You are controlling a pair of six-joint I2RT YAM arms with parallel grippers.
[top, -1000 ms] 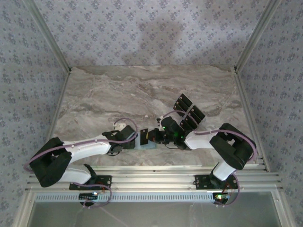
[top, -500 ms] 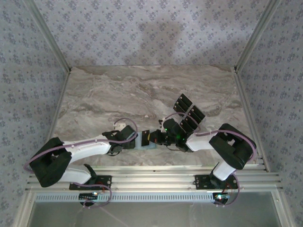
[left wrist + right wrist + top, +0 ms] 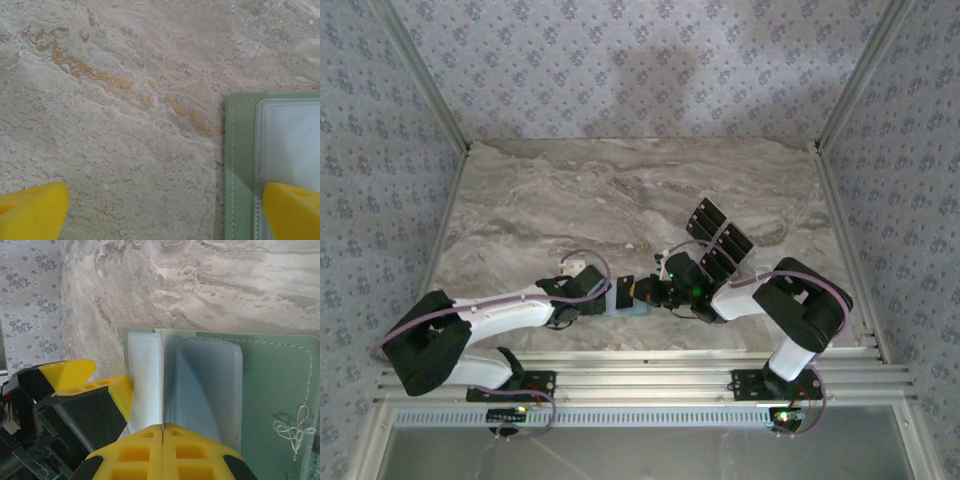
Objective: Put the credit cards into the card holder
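Left end effector [image 3: 604,298]: you have it spread wide at the card holder's left side, with one yellow fingertip [image 3: 292,212] over its clear pocket.
Right end effector [image 3: 162,432]: you have it closed tight, pinching a black credit card at the holder's clear pocket.
Card holder [image 3: 628,301]: lies open on the table [image 3: 550,200], near edge, centre, between your end effectors.
Other credit cards [image 3: 720,240]: a black cluster farther back to the right, apart from the holder.

card holder [image 3: 280,385]: sage green, pale stitching, milky clear pocket | credit cards [image 3: 705,215]: black, pale edge strips | table [image 3: 125,150]: grey-beige marble, orange vein | walls [image 3: 620,60]: grey floral print | left gripper fingers [image 3: 30,210]: yellow | arms [image 3: 510,315]: white, black joints
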